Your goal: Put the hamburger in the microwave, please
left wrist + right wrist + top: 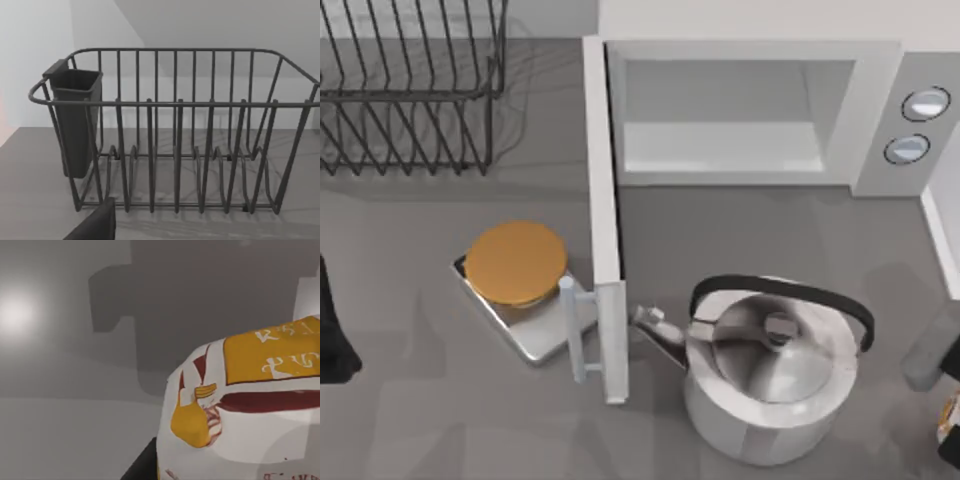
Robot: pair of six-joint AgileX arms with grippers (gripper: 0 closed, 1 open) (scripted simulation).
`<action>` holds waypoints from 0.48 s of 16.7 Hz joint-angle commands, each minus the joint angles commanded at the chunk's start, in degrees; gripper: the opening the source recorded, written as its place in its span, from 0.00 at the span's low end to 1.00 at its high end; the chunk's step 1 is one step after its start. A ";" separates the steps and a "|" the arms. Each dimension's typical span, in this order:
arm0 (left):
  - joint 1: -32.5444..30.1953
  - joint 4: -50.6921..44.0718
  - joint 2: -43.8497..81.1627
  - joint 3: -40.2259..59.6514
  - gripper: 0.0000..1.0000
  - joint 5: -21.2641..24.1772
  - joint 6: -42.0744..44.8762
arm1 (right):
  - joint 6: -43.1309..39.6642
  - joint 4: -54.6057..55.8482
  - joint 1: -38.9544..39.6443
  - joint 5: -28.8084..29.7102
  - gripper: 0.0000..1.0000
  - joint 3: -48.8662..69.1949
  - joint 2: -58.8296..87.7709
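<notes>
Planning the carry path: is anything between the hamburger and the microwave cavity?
Yes. The kettle stands on the table in front of the microwave, between its open cavity and the hamburger at the table's right edge. The door is open.

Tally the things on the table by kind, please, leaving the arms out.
Microwave: 1
Kettle: 1
Dish rack: 1
Orange disc on silver slab: 1
Hamburger: 1
Total: 5

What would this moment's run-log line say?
microwave: door open, cavity empty | hamburger: close under right wrist camera, at table's right edge | kettle: in front of microwave | left arm: parked at left edge
</notes>
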 joint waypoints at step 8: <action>0.00 0.00 0.00 0.00 1.00 0.00 0.00 | -0.82 -20.31 -0.11 -1.21 0.00 13.09 -5.97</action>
